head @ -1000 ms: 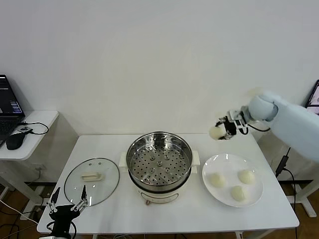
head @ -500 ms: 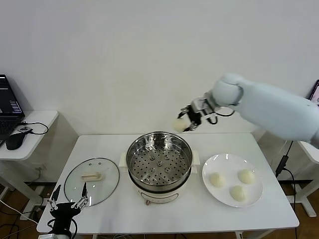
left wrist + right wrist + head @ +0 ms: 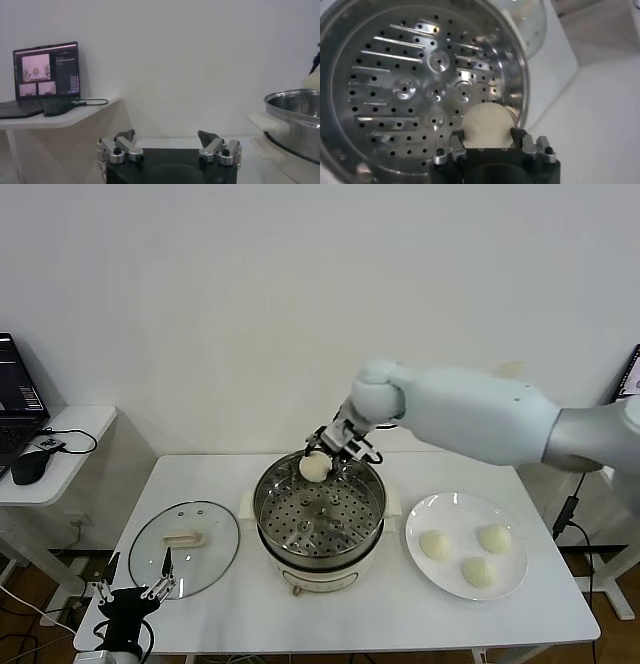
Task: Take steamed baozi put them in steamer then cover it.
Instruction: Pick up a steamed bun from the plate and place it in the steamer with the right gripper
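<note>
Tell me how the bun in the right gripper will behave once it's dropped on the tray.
The bun held in the right gripper looks soft, so it likely dents. Being round and smooth, it may roll a little on the flat perforated tray of the steamer. It probably weighs little for its size.

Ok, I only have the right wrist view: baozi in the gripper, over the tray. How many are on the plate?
Observer: Three baozi sit on the plate, right of the steamer. The right gripper holds the fourth.
Operator: Where's the lid?
Observer: The lid lies flat on the table, left of the steamer.
Operator: And the left gripper?
Observer: The left gripper is open and holds nothing, low by the table's near-left corner.
</note>
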{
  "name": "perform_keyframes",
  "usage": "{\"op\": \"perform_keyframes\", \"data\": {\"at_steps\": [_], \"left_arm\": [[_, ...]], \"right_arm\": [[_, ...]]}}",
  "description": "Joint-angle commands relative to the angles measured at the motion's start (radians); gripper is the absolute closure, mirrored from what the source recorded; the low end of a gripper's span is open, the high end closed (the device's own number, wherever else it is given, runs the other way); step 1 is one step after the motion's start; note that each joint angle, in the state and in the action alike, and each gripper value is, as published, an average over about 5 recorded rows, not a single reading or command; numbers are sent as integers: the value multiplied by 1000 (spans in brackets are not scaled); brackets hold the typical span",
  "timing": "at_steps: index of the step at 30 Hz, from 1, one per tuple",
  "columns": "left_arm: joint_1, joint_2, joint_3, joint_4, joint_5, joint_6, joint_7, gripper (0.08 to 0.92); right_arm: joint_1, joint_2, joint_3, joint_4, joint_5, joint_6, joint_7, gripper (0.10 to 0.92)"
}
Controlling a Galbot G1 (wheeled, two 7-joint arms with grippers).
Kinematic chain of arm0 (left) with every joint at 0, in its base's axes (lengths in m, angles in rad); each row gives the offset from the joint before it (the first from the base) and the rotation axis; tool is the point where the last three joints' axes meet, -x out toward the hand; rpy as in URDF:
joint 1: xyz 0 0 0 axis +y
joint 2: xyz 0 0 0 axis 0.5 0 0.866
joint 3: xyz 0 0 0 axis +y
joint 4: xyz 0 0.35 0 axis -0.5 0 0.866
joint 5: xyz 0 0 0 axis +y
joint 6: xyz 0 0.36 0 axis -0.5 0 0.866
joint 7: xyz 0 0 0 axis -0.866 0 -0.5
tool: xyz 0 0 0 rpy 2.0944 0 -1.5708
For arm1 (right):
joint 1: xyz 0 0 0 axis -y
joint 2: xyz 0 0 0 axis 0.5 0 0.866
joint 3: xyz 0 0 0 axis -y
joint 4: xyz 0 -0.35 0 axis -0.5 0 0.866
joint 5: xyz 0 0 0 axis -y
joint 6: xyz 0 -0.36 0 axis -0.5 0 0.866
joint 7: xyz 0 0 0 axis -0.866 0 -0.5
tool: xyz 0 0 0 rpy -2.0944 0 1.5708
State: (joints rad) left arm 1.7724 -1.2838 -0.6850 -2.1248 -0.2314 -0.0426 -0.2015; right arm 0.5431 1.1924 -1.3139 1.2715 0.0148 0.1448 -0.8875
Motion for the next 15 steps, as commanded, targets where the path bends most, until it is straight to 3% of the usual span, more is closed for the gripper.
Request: {"op": "perform_keyframes", "data": {"at_steps": [1, 15], "left_arm": [[-2, 1, 2, 5, -1, 0, 0, 177], [-12, -1, 7, 12, 5, 1, 2, 177]], "right_arm": [[-32, 57, -38, -47, -144, 92, 8, 423], [-95, 72, -4, -130, -220, 166, 47, 401]]}}
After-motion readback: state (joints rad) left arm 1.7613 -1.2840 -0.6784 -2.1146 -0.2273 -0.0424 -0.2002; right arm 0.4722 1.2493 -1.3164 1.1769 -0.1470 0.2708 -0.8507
